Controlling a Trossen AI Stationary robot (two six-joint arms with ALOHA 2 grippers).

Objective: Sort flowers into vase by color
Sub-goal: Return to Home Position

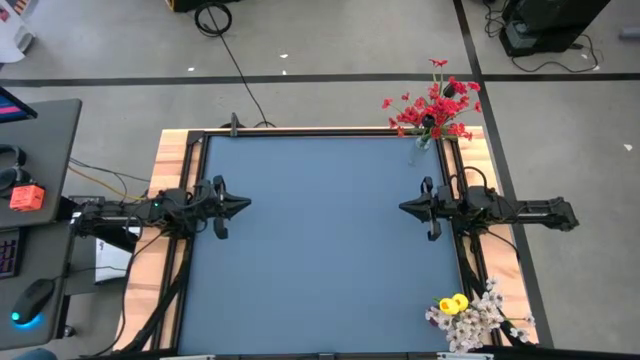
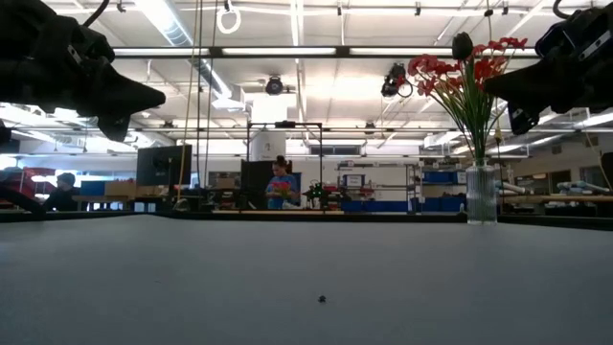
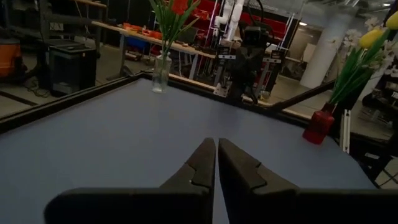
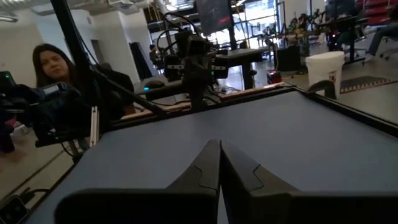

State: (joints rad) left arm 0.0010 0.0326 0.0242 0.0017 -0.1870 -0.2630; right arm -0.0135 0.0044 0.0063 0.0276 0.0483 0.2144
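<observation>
Red flowers (image 1: 432, 105) stand in a clear glass vase (image 2: 481, 195) at the table's far right corner. Yellow tulips (image 1: 453, 303) and whitish-pink sprays (image 1: 482, 318) stand together in a red vase (image 3: 319, 126) at the near right corner. My left gripper (image 1: 245, 205) hovers level above the blue mat's left side, shut and empty, as the left wrist view (image 3: 216, 146) shows. My right gripper (image 1: 403, 207) faces it from the right side, also shut and empty (image 4: 219, 146). Only the left one is far from the flowers.
A black frame (image 1: 320, 131) borders the blue mat (image 1: 320, 260), whose middle lies bare between the two grippers. A small dark speck (image 2: 322, 299) lies on the mat. A person (image 4: 53, 62) sits beyond the table's left edge, near a desk (image 1: 35, 200).
</observation>
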